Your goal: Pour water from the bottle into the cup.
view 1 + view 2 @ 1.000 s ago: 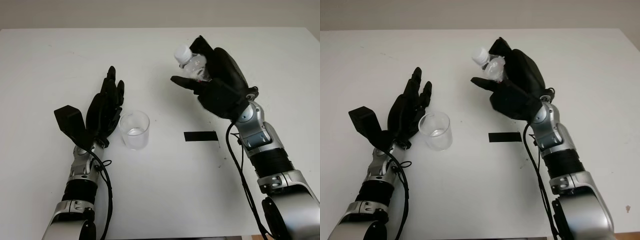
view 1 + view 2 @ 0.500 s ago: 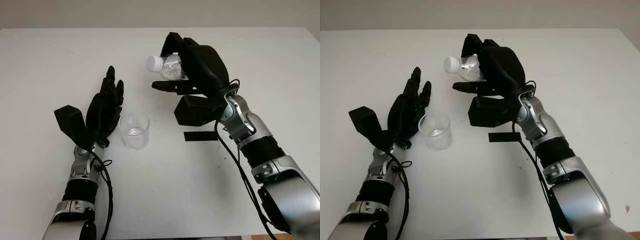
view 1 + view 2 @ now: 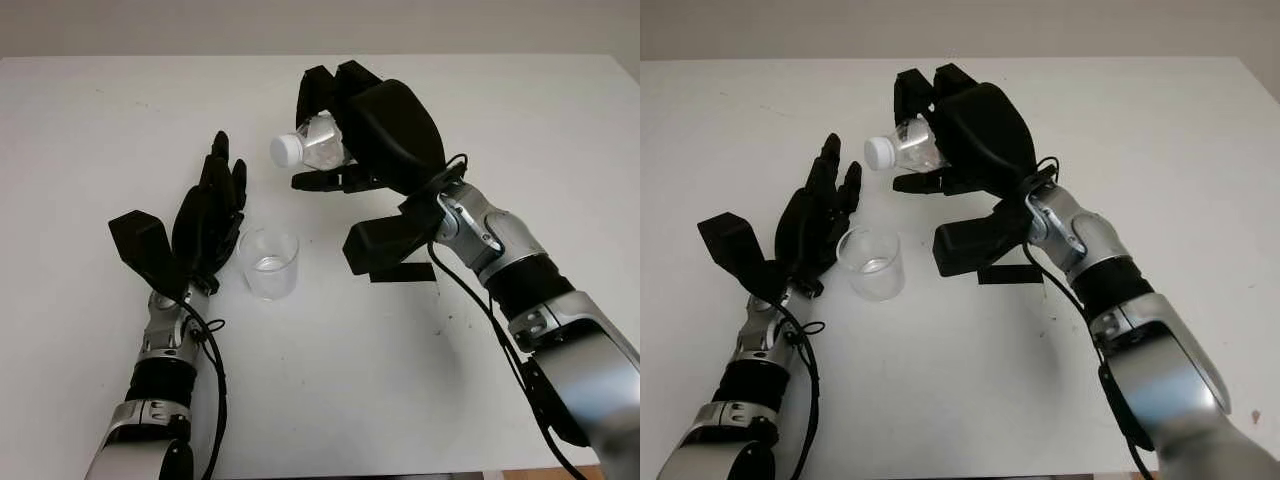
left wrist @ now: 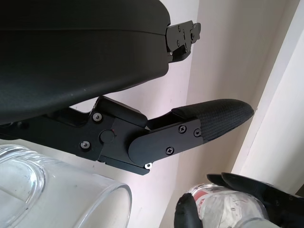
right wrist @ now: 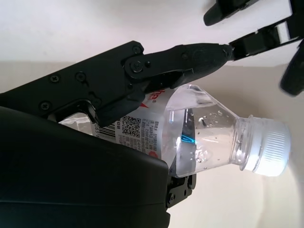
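**Operator:** Report the position of the bottle.

**Inspector:** The bottle (image 3: 318,143) is a small clear plastic unit with a white cap (image 3: 285,149). It is held above the white table (image 3: 90,120), tipped close to horizontal, with the cap pointing toward the left hand. The cap is still fitted. Water and bubbles are visible inside the neck in the right wrist view.

**Operator:** What holds it?

**Inspector:** The right hand (image 3: 372,135). Its fingers (image 5: 156,66) are clamped around the bottle body, with the cap end protruding past them.

**Operator:** Location of the cup?

**Inspector:** The cup (image 3: 269,262) is a clear tumbler standing upright on the table, below and nearer the robot than the bottle cap. The cap is not directly over the rim.

**Operator:** State of the left hand?

**Inspector:** The left hand (image 3: 205,220) is open, holds nothing, and is placed just beside the cup. Contact with the cup wall cannot be confirmed.

**Operator:** Other items?

**Inspector:** A strip of black tape (image 3: 405,272) lies on the table, partly beneath the right hand.
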